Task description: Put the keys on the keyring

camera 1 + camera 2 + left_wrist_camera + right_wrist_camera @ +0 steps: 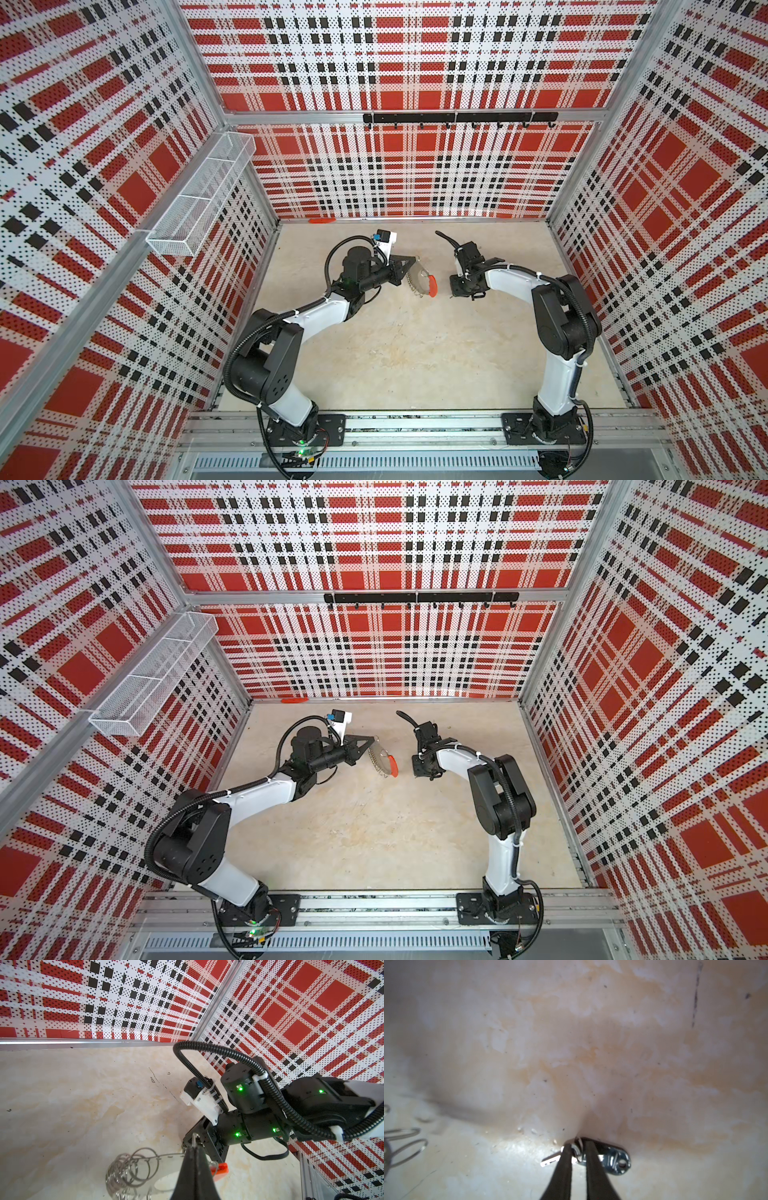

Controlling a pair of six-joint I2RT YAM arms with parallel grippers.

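Note:
The keyring (420,279) is a thin metal hoop with a red-orange segment (433,286) and several silver split rings (128,1165). It hangs just above the table's middle, also in a top view (382,760). My left gripper (195,1146) is shut on the hoop's wire, near the red-orange segment (221,1168). The keys lie flat on the table to the right of the hoop: a small silver key (550,1160) joined to a black-framed tag (616,1161). My right gripper (577,1146) points down over them, jaws a little apart, straddling the small ring that joins key and tag. In both top views the right gripper's body hides the keys.
A lone red-orange strip (322,220) lies at the table's back edge. A white wire basket (199,183) hangs on the left wall. A black hook rail (457,118) runs along the back wall. Patterned walls close in three sides.

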